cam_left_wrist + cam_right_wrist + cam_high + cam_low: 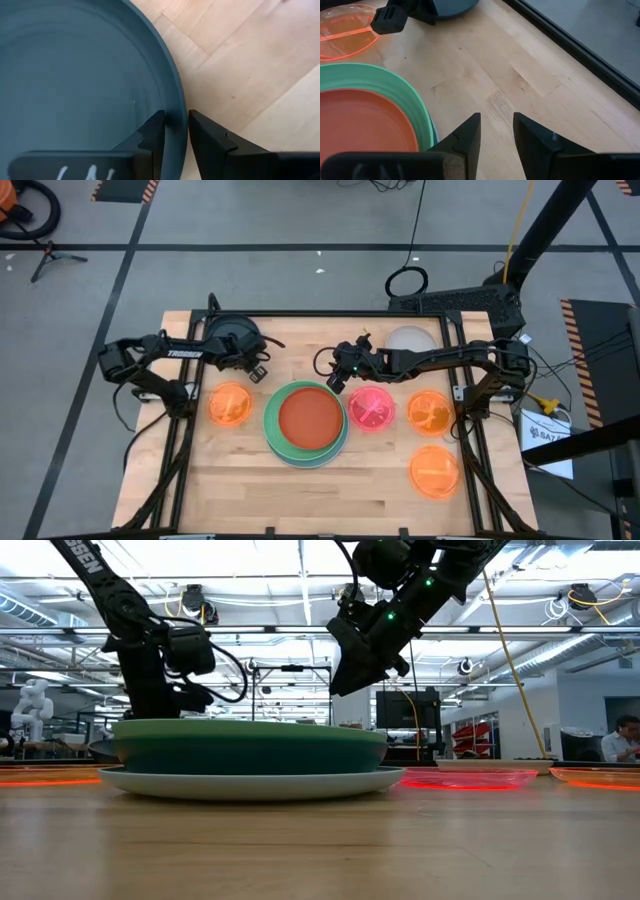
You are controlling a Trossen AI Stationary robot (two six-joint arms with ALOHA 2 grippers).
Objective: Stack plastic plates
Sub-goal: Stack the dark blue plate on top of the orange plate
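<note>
At the centre of the tabletop [240, 480] stands my stack [306, 423]: a red-orange plate [310, 416] on a light green one [272, 420], with a dark teal plate [250, 752] and a pale one [250, 783] showing beneath in the low view. Behind and to the left of the stack, my left hand [175, 131] straddles the rim of the dark grey plate [75, 75], one finger inside and one outside, open to a narrow gap around the rim; I judge it not yet gripped. My right hand [496, 131] hangs just behind the stack's rear edge, holding nothing, fingers a little apart. A pink plate [371, 408] lies just right of the stack, an orange plate [230, 404] just left, and two more orange ones [430, 412] [434, 471] sit farther right. A whitish plate [411, 338] rests behind and to the right. The step in hand looks like fetching the grey plate. Next, I must grip it, raise it level, carry it over the stack, and set it centred on the red-orange plate.
</note>
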